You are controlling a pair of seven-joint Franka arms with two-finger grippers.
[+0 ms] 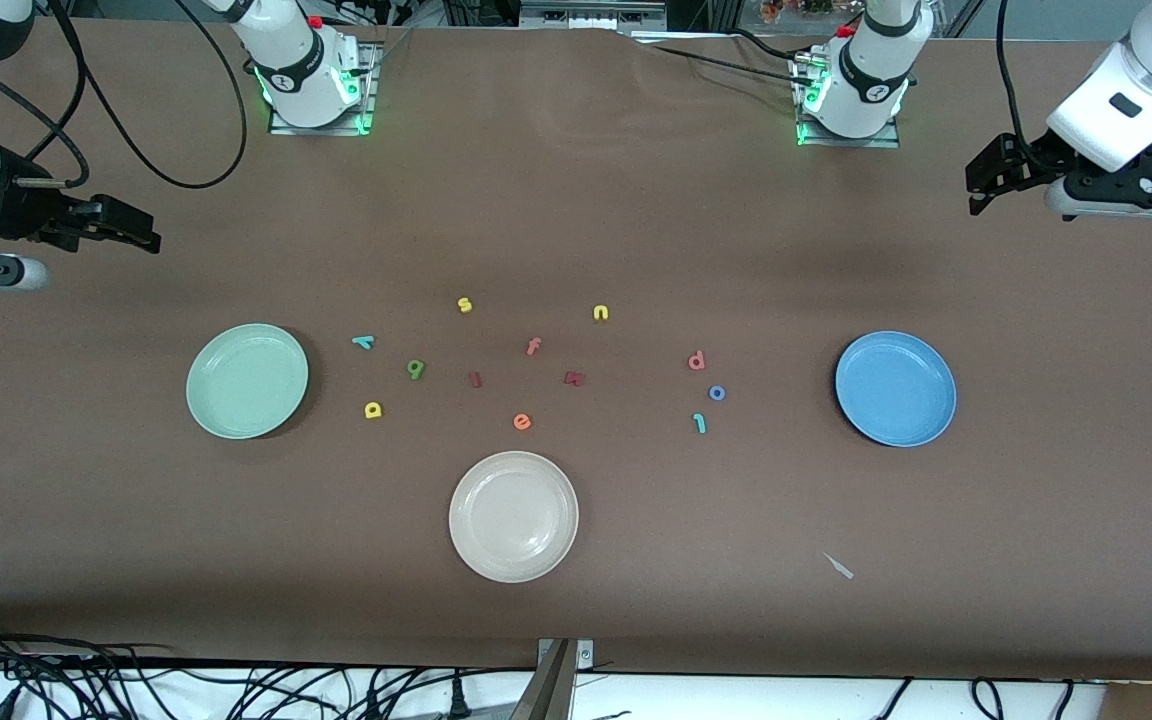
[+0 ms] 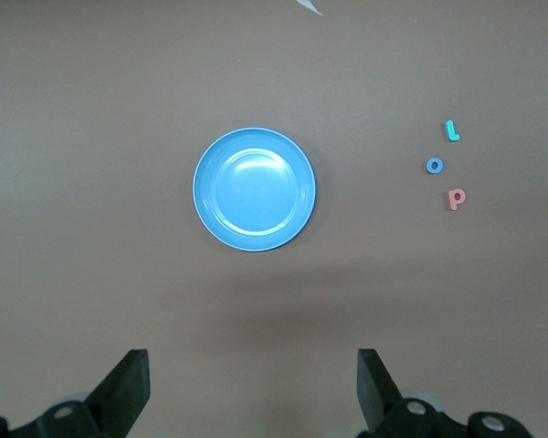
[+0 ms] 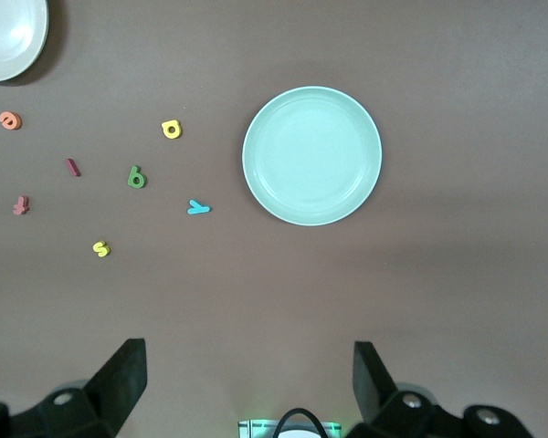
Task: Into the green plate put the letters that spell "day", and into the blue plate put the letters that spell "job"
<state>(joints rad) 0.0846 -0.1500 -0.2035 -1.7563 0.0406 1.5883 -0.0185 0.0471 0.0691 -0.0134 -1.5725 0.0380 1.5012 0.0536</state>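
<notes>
Sorting is not yet begun: left gripper (image 1: pixel 976 190) and right gripper (image 1: pixel 141 232) hover wide, empty, at the desk's ends. "day" letters (image 1: pixel 373 409) lie beside the green plate (image 1: pixel 247 381), the "o" of "job" near the blue plate (image 1: pixel 895 388); next comes a precise pinch.

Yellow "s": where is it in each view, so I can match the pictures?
Front view: yellow "s", the letter nearest the right arm's base.
Right wrist view: it is the letter closest to the gripper.
Left wrist view: not in it.
Shared landmark: green plate.
</notes>
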